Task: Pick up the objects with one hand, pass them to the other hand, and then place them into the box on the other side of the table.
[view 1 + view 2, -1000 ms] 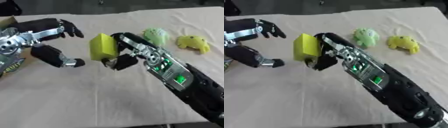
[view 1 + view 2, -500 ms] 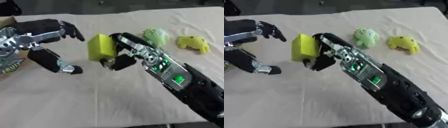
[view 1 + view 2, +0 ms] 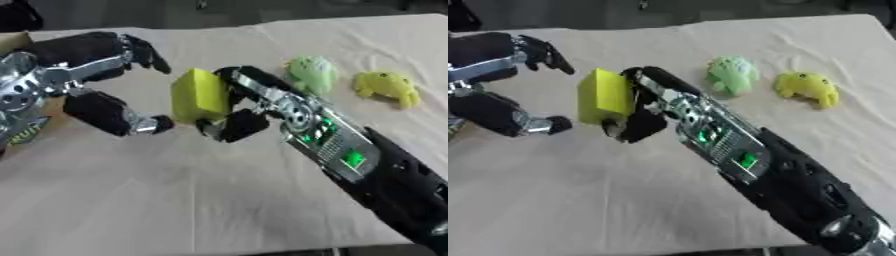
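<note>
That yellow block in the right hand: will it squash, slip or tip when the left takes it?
The yellow block keeps flat faces and straight edges in the right hand, so it probably holds its shape. Its matte faces suggest little slip. It is boxy, so it should not roll, though standing on end it might tip. The left hand is open beside it.

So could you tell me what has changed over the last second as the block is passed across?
The left hand has barely moved, still open beside the yellow block, not yet gripping. The right hand still holds the block; both toys stayed put.
</note>
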`<act>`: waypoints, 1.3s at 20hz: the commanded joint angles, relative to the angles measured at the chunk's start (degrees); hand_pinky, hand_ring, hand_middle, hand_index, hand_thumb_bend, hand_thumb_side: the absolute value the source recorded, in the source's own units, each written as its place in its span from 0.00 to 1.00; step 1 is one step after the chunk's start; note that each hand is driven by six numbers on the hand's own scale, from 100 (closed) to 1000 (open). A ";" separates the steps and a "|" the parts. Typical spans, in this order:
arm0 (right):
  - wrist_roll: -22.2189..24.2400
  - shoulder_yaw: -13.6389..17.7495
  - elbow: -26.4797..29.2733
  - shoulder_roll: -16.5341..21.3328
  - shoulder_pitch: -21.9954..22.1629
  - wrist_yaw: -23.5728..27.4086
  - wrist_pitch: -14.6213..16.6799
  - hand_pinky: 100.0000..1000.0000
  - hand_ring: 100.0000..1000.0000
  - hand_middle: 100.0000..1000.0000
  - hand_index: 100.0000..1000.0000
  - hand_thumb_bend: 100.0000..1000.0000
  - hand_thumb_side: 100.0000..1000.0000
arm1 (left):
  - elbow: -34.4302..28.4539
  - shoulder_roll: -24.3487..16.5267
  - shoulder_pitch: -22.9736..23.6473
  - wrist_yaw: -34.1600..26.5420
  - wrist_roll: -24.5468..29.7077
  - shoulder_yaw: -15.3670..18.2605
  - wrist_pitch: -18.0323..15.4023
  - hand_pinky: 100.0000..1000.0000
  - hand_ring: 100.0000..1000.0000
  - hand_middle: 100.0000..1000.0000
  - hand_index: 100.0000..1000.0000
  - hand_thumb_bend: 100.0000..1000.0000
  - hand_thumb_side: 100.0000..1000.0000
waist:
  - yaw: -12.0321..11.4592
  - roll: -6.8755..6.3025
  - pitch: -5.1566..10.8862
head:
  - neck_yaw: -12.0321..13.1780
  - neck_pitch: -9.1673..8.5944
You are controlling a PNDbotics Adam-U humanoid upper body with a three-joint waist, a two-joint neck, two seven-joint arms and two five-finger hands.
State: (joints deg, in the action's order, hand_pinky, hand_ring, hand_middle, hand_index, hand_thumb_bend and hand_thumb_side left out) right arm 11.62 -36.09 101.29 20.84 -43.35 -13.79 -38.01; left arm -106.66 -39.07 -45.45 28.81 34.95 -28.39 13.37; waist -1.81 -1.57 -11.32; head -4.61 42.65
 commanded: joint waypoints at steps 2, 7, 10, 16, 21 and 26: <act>0.21 0.31 0.81 0.00 -1.05 -0.33 -0.02 0.74 0.50 0.41 0.46 0.00 0.10 | -0.59 -0.01 -1.26 -0.73 -1.84 0.54 0.74 0.74 0.81 0.76 0.85 0.49 0.64 | 0.05 -0.02 1.48 | 0.27 -0.20; 0.22 0.31 0.99 -0.17 -1.06 -0.41 -0.13 0.74 0.50 0.41 0.46 0.00 0.10 | -0.34 0.57 -1.24 -0.92 -2.44 0.11 1.71 0.74 0.81 0.76 0.85 0.53 0.65 | 0.07 -0.01 1.46 | 0.52 -0.24; 0.31 0.26 1.29 -0.31 -1.10 -0.60 -0.20 0.74 0.49 0.41 0.46 0.00 0.10 | -0.26 0.85 -1.26 -1.54 -1.94 -0.07 1.72 0.74 0.81 0.76 0.84 0.57 0.64 | 0.08 0.02 1.45 | 0.56 -0.17; 0.25 0.13 0.65 -0.66 -1.01 -0.41 0.38 0.74 0.49 0.40 0.46 0.00 0.10 | 0.42 1.45 -1.49 -0.91 -1.08 -0.59 1.71 0.74 0.81 0.76 0.84 0.60 0.61 | 0.13 0.04 1.43 | 0.66 -0.08; 0.05 0.10 0.15 -0.97 -1.01 -0.29 0.91 0.74 0.49 0.41 0.46 0.00 0.10 | 0.90 2.11 -1.52 -0.64 -0.92 -0.88 1.84 0.74 0.81 0.76 0.84 0.62 0.62 | 0.22 0.04 1.42 | 0.69 -0.07; -0.07 0.02 -0.14 -1.01 -0.90 -0.12 1.46 0.74 0.49 0.41 0.46 0.00 0.10 | 1.49 2.36 -1.19 0.14 -1.21 -0.52 2.03 0.74 0.81 0.76 0.84 0.65 0.61 | 0.27 0.05 1.37 | 0.74 -0.10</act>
State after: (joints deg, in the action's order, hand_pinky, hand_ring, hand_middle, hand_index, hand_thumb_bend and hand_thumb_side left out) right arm 11.62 -36.43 100.72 19.85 -43.35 -13.99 -36.83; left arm -105.01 -36.19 -45.85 28.48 33.85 -29.53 15.29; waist -1.54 -1.52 -11.32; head -4.10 42.65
